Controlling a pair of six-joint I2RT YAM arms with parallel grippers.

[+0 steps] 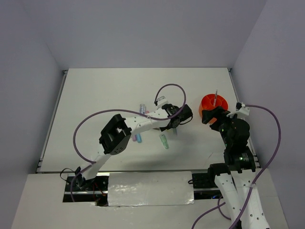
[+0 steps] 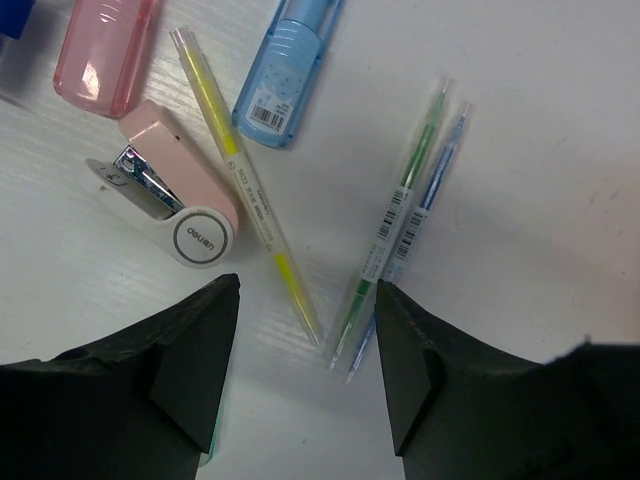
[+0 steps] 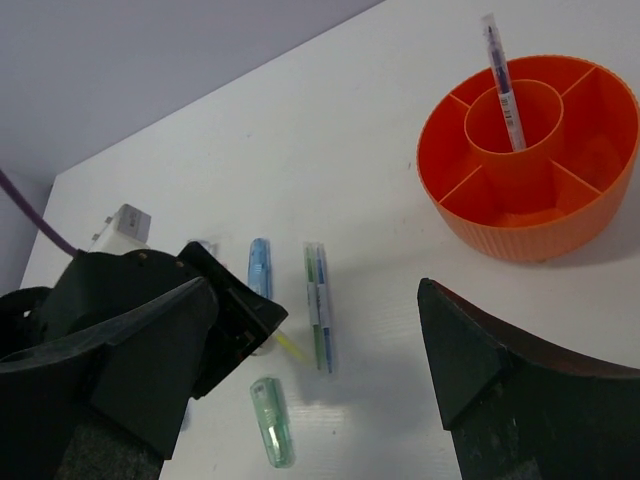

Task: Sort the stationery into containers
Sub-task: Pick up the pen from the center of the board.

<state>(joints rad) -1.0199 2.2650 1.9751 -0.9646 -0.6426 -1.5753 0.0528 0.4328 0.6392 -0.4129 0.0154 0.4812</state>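
The orange divided cup [image 1: 213, 102] stands at the right, with one thin pen [image 3: 503, 80] upright in its middle tube; it also shows in the right wrist view [image 3: 530, 190]. My left gripper [image 1: 177, 119] is open and empty, low over the table. Its jaws [image 2: 305, 370] straddle the tips of a yellow pen [image 2: 245, 180], a green pen [image 2: 395, 225] and a blue pen [image 2: 425, 200]. A pink stapler [image 2: 170, 195], a blue tape dispenser [image 2: 290, 60] and a pink case [image 2: 105, 50] lie beyond. My right gripper [image 1: 209, 117] is open and empty beside the cup.
A green translucent case [image 1: 164, 141] lies alone near the middle of the table, also in the right wrist view [image 3: 272, 425]. More small items [image 1: 138, 138] lie under the left arm. The table's right edge [image 1: 240, 114] runs close behind the cup.
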